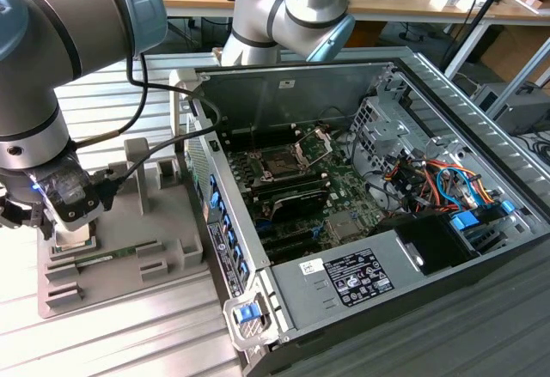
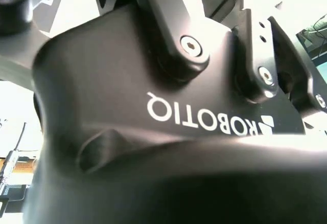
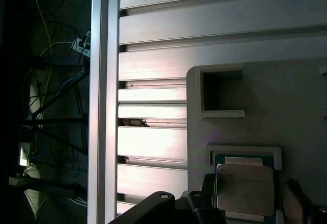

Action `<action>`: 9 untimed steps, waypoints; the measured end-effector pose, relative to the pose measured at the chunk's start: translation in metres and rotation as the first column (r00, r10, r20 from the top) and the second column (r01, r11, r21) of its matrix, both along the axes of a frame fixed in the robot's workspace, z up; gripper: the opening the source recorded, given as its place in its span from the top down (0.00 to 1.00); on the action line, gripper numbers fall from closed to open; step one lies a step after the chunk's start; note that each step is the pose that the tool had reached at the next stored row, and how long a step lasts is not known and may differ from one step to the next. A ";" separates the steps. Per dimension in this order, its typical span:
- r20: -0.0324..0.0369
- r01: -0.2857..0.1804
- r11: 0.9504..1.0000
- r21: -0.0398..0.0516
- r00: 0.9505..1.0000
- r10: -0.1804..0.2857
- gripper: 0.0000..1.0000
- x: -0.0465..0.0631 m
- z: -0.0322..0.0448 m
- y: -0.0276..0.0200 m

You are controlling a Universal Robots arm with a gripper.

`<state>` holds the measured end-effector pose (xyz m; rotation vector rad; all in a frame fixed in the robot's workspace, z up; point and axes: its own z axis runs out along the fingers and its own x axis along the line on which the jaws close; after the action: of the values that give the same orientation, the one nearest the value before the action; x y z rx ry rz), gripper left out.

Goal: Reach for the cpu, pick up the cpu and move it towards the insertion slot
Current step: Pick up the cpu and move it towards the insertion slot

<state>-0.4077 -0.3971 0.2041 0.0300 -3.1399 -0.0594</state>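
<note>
Cpu (image 3: 244, 188): silvery square chip, lying flat in a raised-rim recess of the fixture (image 3: 286, 106), directly under the gripper (image 3: 248, 206) and between its fingers (image 3: 207, 203), as seen in the first wrist view

Gripper: black, pointed down at the cpu; fingers spread, one at the chip's edge on one side, the other standing a little apart from the opposite edge; not closed on it. In the second wrist view the gripper's black body is seen close up

Fixture: grey moulded block, with an empty square pocket just beyond the cpu's recess

Stick (image 1: 107, 258): long, green, lying in a groove of the fixture, near the gripper on the exterior view's right of it

Table (image 3: 153, 45): ribbed aluminium, under the fixture

Slot (image 1: 279, 164): dark square socket with its silver frame swung up, inside the case (image 1: 344, 76); well apart from the gripper, toward the exterior view's right

Arm (image 1: 51, 42): grey with blue caps, rising above the gripper
</note>
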 end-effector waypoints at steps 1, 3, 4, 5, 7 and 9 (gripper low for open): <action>0.000 0.000 1.000 0.000 1.000 0.000 0.40 0.000 0.0000 0.0000; 0.000 0.000 1.000 0.000 1.000 0.000 0.40 0.000 -0.0001 0.0000; 0.000 0.000 1.000 0.000 1.000 0.000 0.40 0.000 -0.0001 0.0000; 0.000 0.000 1.000 0.000 1.000 0.000 0.40 0.000 -0.0001 0.0000; 0.000 0.000 1.000 0.000 1.000 0.000 0.40 0.000 -0.0001 0.0000; 0.000 0.000 1.000 0.000 1.000 0.000 0.40 0.000 -0.0001 0.0000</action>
<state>-0.4077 -0.3971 0.2040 0.0300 -3.1400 -0.0594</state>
